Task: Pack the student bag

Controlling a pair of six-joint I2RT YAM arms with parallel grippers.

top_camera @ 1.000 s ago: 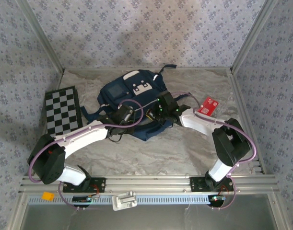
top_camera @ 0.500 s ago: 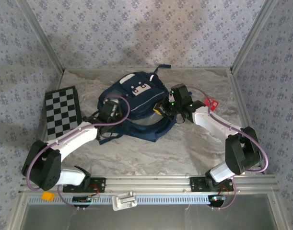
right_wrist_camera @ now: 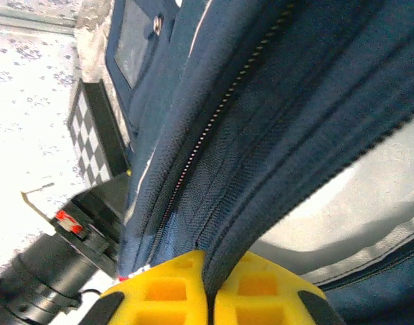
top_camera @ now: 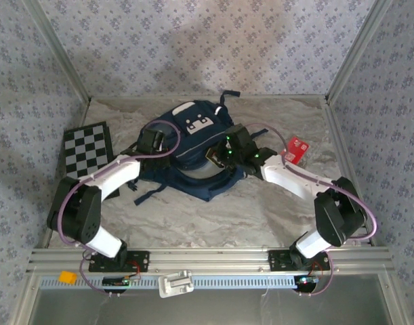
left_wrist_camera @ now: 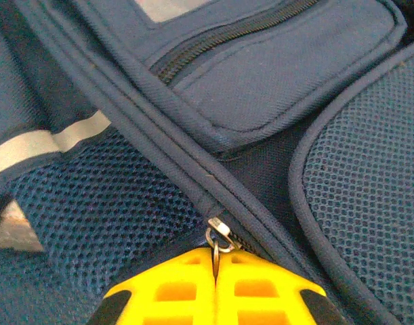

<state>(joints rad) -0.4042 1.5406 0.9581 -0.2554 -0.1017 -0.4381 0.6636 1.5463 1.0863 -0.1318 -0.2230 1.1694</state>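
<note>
While the big navy blue cloth student bag (top_camera: 196,135) lies in the middle of the desk (top_camera: 247,217), the left gripper (left_wrist_camera: 215,263) pinches its small metal zipper ring (left_wrist_camera: 216,238), and the right gripper (right_wrist_camera: 208,271) pinches its cloth edge.

The setting can be read as a robot test cell in a lab. A tabletop draped in crumpled marbled sheeting (top_camera: 213,217) is boxed in by patterned panels (top_camera: 207,47) framed with metal posts (top_camera: 57,54). Left of the student bag (top_camera: 186,145), a black-and-white checkerboard (top_camera: 85,152) is laid flat. Nearer than the bag, a cabled left arm (top_camera: 105,181) and right arm (top_camera: 295,179) are bolted to a slotted aluminium rail (top_camera: 213,258).
</note>
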